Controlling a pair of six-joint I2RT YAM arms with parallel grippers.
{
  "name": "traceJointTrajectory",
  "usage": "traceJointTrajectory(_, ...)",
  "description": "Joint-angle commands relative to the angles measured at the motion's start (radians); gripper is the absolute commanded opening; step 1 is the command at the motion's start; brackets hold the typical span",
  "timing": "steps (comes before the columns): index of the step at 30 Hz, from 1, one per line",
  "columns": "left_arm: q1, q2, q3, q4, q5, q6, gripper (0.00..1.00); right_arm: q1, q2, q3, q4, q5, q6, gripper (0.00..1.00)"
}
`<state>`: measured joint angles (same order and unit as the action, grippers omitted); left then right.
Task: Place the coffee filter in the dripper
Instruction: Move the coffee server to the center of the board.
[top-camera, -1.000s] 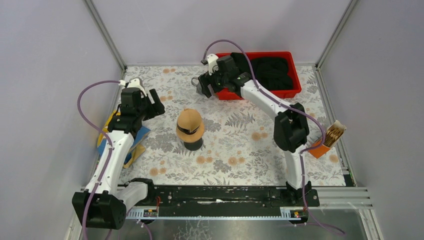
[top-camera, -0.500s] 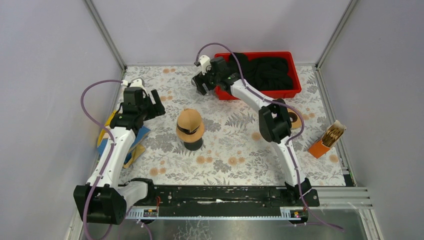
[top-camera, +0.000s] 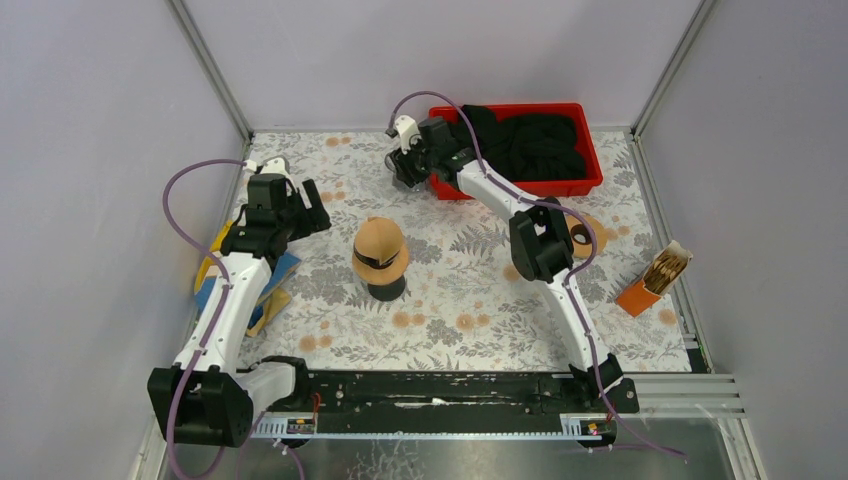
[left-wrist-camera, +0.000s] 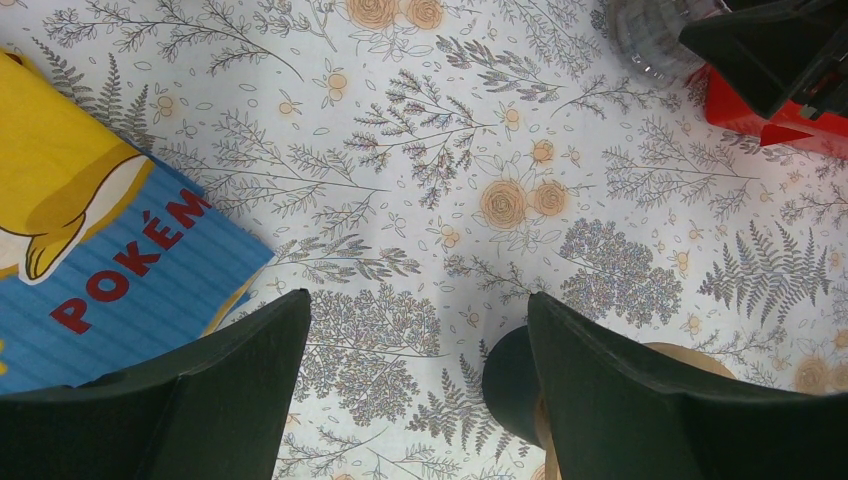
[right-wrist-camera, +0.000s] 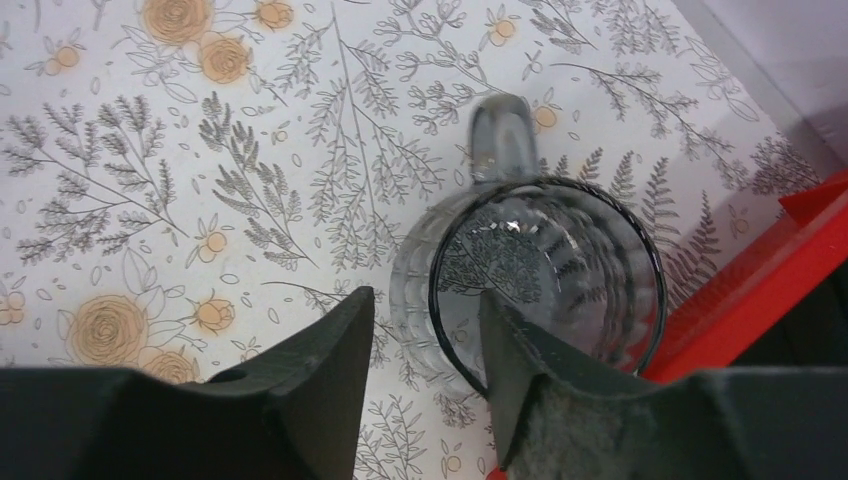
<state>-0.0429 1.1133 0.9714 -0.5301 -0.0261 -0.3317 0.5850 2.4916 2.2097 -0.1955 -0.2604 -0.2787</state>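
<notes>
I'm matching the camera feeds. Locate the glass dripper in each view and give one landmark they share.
Top external: far centre, mostly hidden beneath the right pincer, off the red bin's left end.
Left wrist: glass dripper in the top right corner, beside the red bin.
Right wrist: dripper right of centre, handle up-frame, red bin at right.
Shared landmark: the red bin.

Left arm (top-camera: 232, 295) and right arm (top-camera: 578, 320) have white links, black joints, purple cables (top-camera: 167, 197); left claw (left-wrist-camera: 415, 305) and right claw (right-wrist-camera: 425, 300) are matte black.
</notes>
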Motion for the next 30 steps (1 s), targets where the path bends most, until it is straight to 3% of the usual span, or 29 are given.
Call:
traceJointTrajectory(1, 0.008, -0.005, 0.003, 0.058, 0.000, 0.019, 0.87, -0.004, -0.019, 0.028, -0.008, -0.078, 0.000, 0.44)
traceJointTrajectory(10, 0.008, -0.013, 0.001, 0.061, 0.008, 0.020, 0.87, -0.002, -0.050, 0.009, -0.055, -0.150, -0.002, 0.23)
traceJointTrajectory(17, 0.009, -0.021, -0.003, 0.062, 0.013, 0.020, 0.87, 0.015, -0.186, -0.132, -0.043, -0.144, 0.000, 0.00)
traceJointTrajectory(30, 0.009, -0.039, -0.005, 0.067, 0.025, 0.016, 0.87, 0.094, -0.600, -0.607, 0.081, -0.012, 0.035, 0.00)
